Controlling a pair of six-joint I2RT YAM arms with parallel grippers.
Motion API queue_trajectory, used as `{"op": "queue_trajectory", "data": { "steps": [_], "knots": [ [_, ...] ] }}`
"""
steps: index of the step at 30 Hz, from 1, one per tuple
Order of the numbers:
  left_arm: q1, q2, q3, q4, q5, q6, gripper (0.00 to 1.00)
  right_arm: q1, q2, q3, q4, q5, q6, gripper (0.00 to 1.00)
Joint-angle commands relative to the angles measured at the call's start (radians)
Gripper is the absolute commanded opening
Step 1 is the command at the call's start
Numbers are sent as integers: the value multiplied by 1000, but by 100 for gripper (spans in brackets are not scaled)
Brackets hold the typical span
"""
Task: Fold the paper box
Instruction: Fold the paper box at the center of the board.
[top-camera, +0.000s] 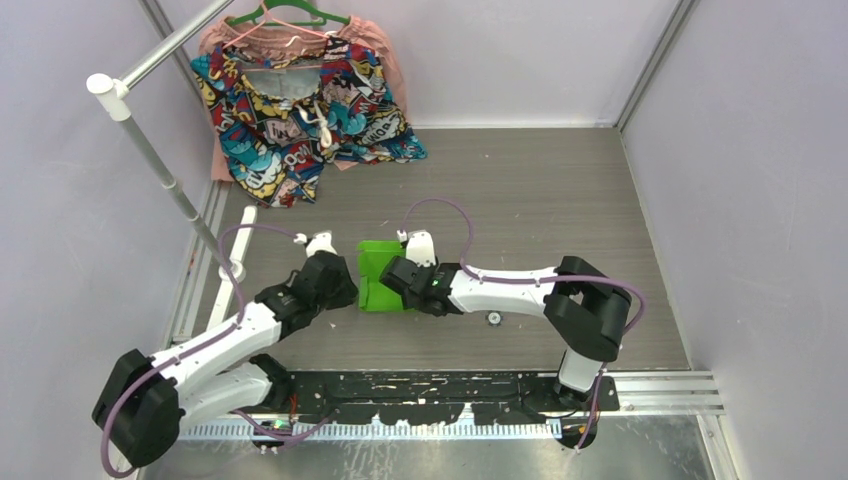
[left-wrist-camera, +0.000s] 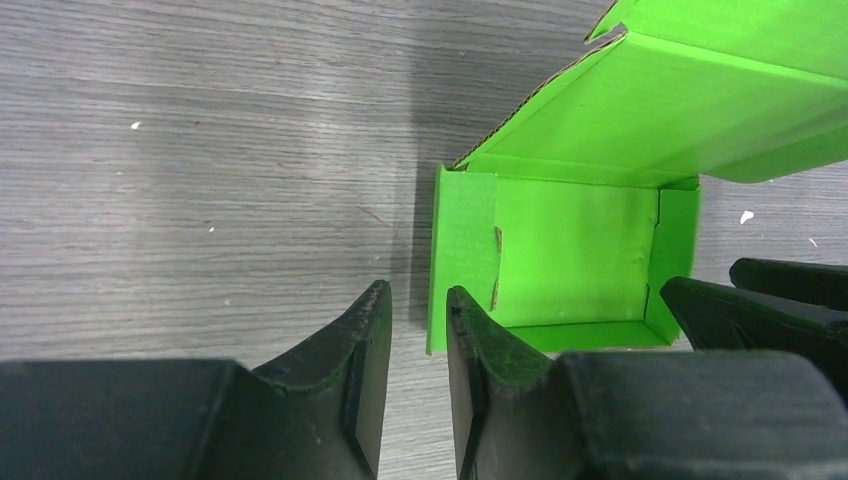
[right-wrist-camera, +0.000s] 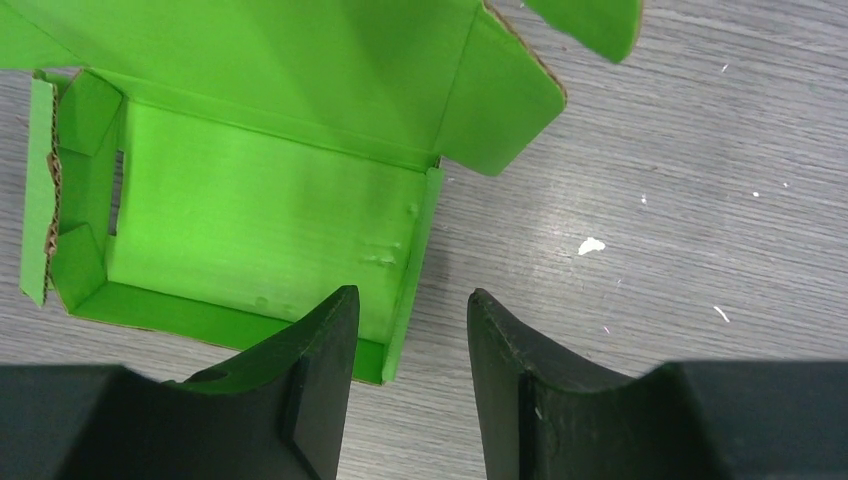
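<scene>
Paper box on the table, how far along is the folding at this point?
Done: the tray of the paper box is formed, side walls standing. In hand: the left jaws straddle one side wall, the right jaws the opposite one, both open. Left: the lid is up, flaps untucked; it has yet to be folded down and closed.

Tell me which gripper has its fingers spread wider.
The right gripper: its fingers stand far apart, one on each side of a side wall of the green box. The left gripper shows only a narrow gap.
</scene>
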Motion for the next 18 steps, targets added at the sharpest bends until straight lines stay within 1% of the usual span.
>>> {"op": "queue_trajectory", "data": {
  "steps": [1, 5, 11, 18],
  "knots": [
    [14, 52, 1, 110, 46, 24, 28, -7, 11, 52, 42, -1, -1, 50],
    [15, 74, 0, 155, 76, 22, 28, -11, 34, 67, 46, -8, -4, 50],
    [16, 117, 17, 154, 87, 29, 28, -19, 68, 82, 53, -23, -6, 50],
    [16, 157, 8, 198, 106, 21, 28, -20, 98, 82, 66, -44, 2, 50]
  ]
}}
